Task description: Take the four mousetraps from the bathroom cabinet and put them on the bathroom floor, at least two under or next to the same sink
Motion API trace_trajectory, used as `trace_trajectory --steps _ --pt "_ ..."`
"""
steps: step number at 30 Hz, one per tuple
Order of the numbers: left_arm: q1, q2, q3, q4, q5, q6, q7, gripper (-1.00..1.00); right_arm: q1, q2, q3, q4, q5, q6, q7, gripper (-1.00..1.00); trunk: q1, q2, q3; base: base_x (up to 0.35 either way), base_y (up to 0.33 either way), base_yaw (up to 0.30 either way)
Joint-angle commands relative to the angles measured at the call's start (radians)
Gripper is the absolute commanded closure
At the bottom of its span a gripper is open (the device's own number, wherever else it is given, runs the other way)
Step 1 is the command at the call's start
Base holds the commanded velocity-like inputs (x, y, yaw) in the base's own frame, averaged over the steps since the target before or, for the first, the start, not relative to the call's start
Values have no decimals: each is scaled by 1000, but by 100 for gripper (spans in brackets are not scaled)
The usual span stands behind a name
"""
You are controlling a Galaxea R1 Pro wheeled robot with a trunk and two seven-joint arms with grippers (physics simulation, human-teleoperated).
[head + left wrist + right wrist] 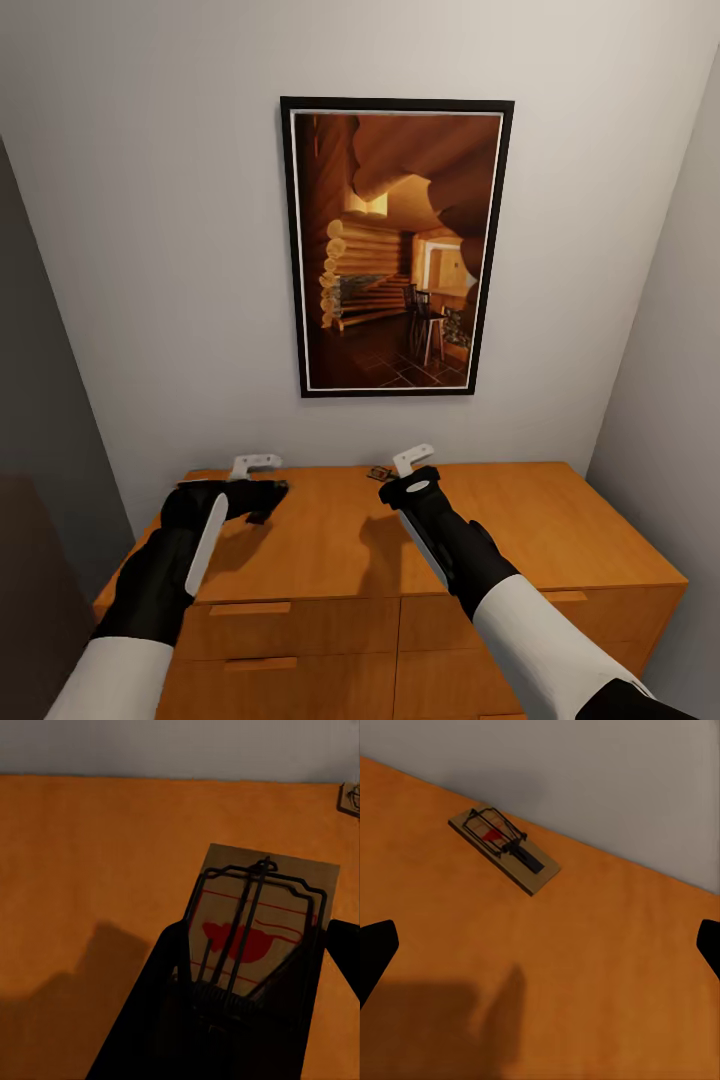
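Left gripper [251,967] clamping a mousetrap [259,919] mid-frame; right gripper [540,945] spread wide below second mousetrap [504,849], upper left, on cabinet [585,982].

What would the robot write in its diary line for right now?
left gripper: shut on mousetrap | right gripper: open above cabinet | second mousetrap: by wall

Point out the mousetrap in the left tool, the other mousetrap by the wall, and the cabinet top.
mousetrap in the left tool [255,922], left wrist view, on its red-marked board.
mousetrap by the wall [506,849], right wrist view, on its board's middle.
cabinet [330,530], head view, bare top surface.
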Motion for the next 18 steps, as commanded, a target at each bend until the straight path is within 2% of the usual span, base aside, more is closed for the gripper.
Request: trace_trajectory --steps 1,2,4,6,9,18 --pt "-1 -42 0 -13 5 19 111 100 -1 0 3 -1 0 6 -5 -100 0 -1 -2 0 0 0" --pt "0 -62 0 -19 7 24 162 100 -1 0 3 -1 0 6 -6 -100 0 -1 -2 0 0 0" --pt "3 -133 -2 -36 11 37 332 100 -1 0 2 -1 0 6 -9 -100 0 -1 -2 0 0 0" --pt "4 -138 -2 -42 13 43 400 100 -1 -2 2 -1 1 6 -11 -100 0 -1 -2 0 0 0" --pt "6 -138 0 -46 14 47 449 100 -1 -6 1 -1 1 6 -14 -100 0 -1 -2 0 0 0" --pt "6 -138 2 -44 14 50 472 100 -1 -13 -1 -1 1 6 -13 -100 0 -1 -2 0 0 0"
